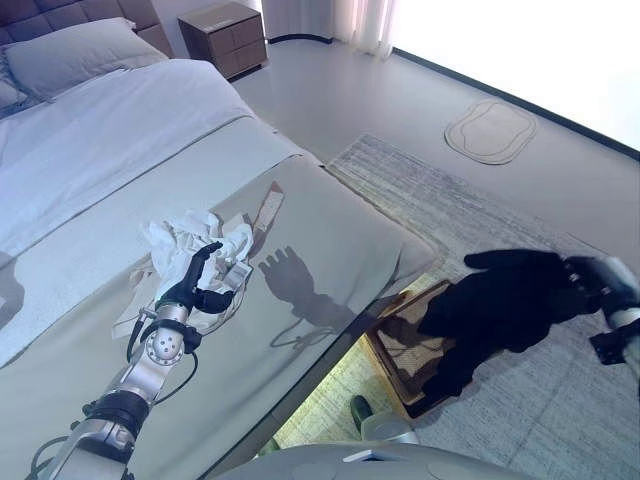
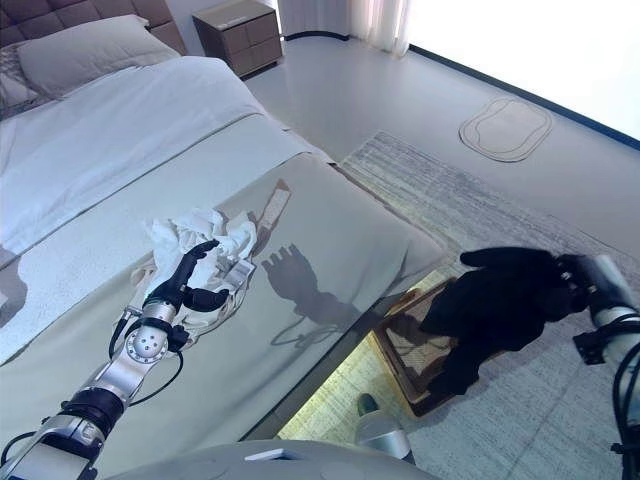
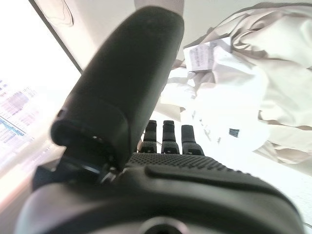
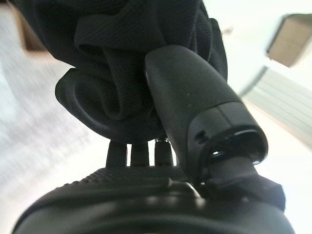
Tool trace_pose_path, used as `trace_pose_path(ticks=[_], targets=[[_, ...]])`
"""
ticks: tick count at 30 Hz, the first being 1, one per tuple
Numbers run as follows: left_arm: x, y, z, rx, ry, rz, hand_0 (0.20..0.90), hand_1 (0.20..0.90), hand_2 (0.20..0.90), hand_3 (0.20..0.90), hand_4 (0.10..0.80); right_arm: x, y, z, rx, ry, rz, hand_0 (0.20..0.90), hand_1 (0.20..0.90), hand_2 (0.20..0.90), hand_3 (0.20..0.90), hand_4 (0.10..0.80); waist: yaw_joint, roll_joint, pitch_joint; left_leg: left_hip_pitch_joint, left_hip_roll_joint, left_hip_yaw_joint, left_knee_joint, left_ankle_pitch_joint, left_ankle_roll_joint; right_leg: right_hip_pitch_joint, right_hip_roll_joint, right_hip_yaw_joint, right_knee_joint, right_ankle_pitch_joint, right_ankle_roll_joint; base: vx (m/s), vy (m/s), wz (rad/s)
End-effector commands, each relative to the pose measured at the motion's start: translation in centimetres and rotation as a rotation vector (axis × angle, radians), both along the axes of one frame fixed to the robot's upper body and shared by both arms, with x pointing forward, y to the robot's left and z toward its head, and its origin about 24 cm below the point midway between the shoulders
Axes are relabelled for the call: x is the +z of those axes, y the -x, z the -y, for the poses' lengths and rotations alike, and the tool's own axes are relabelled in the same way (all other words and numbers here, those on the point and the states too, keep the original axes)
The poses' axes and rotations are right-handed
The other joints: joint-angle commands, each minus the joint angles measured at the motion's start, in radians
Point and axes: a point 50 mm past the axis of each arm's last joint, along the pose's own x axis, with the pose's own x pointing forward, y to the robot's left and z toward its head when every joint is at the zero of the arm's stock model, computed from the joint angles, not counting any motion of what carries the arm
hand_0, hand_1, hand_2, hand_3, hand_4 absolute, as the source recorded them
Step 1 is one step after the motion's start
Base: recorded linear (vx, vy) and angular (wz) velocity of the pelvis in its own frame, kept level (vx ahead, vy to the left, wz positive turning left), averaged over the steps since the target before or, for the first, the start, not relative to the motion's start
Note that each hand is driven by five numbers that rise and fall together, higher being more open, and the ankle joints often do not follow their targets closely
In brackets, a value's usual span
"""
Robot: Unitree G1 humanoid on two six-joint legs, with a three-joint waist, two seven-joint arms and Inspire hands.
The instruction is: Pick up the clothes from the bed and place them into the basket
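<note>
A crumpled white garment [image 1: 178, 236] with a tag lies on the bed's grey runner [image 1: 330, 240]. My left hand [image 1: 192, 284] is held above its near edge, open, with straight fingers reaching over the cloth; the left wrist view shows the white garment [image 3: 234, 92] just past the fingers [image 3: 168, 136]. To the right, beyond the bed's edge, my right hand [image 1: 592, 282] is shut on a black garment [image 1: 500, 300] that hangs above a brown basket [image 1: 388, 372] on the floor. In the right wrist view the thumb [image 4: 195, 97] pinches the black cloth [image 4: 122, 48].
The basket stands on a grey rug [image 1: 520, 200] close to the bed's side. A pillow [image 1: 75, 50] lies at the headboard, a nightstand [image 1: 225, 35] stands beside it, and an oval mat [image 1: 490, 130] lies on the floor further off.
</note>
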Motion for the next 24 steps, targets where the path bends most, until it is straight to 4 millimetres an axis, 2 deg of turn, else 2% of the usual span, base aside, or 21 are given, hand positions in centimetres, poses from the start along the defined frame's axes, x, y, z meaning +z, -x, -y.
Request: trace_pose_path(ticks=[1, 6, 7, 8, 14, 21, 24], targets=[[4.6, -3.8, 0.9, -0.063, -0.055, 0.193, 0.9, 0.9, 0.9, 0.9, 0.8, 4.5, -3.9, 0.5, 0.008, 0.04, 0.205, 0.3, 0.3, 0.3, 0.2, 0.1, 0.061, -0.016, -0.05, 0.023, -0.056, -0.009, 0.066, -0.132, 0.05, -0.075, 0.072, -0.064, 0.09, -0.012, 0.006, 0.0, -0.021, 0.12], [4.8, -4.1, 1.4, -0.084, -0.055, 0.188, 0.9, 0.9, 0.9, 0.9, 0.8, 1.4, -3.7, -0.3, 0.005, -0.013, 0.093, 0.3, 0.3, 0.3, 0.2, 0.1, 0.081, -0.014, -0.042, 0.025, -0.059, -0.017, 0.062, -0.128, 0.048, -0.068, 0.064, -0.082, 0.083, -0.009, 0.006, 0.0, -0.015, 0.11], [4.8, -4.1, 1.5, -0.087, -0.054, 0.187, 0.9, 0.9, 0.9, 0.9, 0.8, 0.9, -3.7, -0.4, 0.016, -0.019, 0.062, 0.425, 0.425, 0.425, 0.345, 0.245, 0.084, -0.015, -0.041, 0.025, -0.06, -0.018, 0.061, -0.128, 0.048, -0.065, 0.063, -0.085, 0.082, -0.008, 0.006, 0.01, -0.012, 0.11], [4.8, -4.1, 1.5, -0.089, -0.053, 0.186, 0.9, 0.9, 0.9, 0.9, 0.8, 0.6, -3.7, -0.6, 0.028, -0.021, 0.047, 0.9, 0.9, 0.9, 0.9, 0.8, 0.087, -0.015, -0.04, 0.026, -0.06, -0.019, 0.062, -0.127, 0.048, -0.064, 0.062, -0.088, 0.081, -0.008, 0.006, 0.01, -0.008, 0.14], [4.7, -3.9, 1.6, -0.097, -0.051, 0.178, 0.9, 0.9, 0.9, 0.9, 0.8, -1.3, -3.2, -1.0, 0.043, -0.053, -0.043, 0.9, 0.9, 0.9, 0.9, 0.8, 0.105, -0.018, -0.035, 0.03, -0.061, -0.029, 0.055, -0.122, 0.048, -0.054, 0.058, -0.102, 0.076, -0.008, 0.007, 0.012, -0.009, 0.07], [4.7, -3.6, 1.1, -0.084, -0.05, 0.184, 0.9, 0.9, 0.9, 0.9, 0.8, -2.4, -2.6, -1.3, 0.015, -0.118, -0.078, 0.9, 0.9, 0.9, 0.9, 0.8, 0.113, -0.027, -0.027, 0.031, -0.062, -0.042, 0.054, -0.119, 0.05, -0.048, 0.058, -0.102, 0.075, -0.007, 0.007, 0.003, -0.013, 0.04], [4.8, -3.7, 1.2, -0.084, -0.053, 0.188, 0.9, 0.9, 0.9, 0.9, 0.8, -2.2, -2.7, -1.4, 0.014, -0.126, -0.067, 0.9, 0.9, 0.9, 0.9, 0.8, 0.119, -0.032, -0.018, 0.023, -0.061, -0.051, 0.062, -0.121, 0.052, -0.052, 0.059, -0.102, 0.08, -0.009, 0.007, -0.013, -0.023, 0.08]])
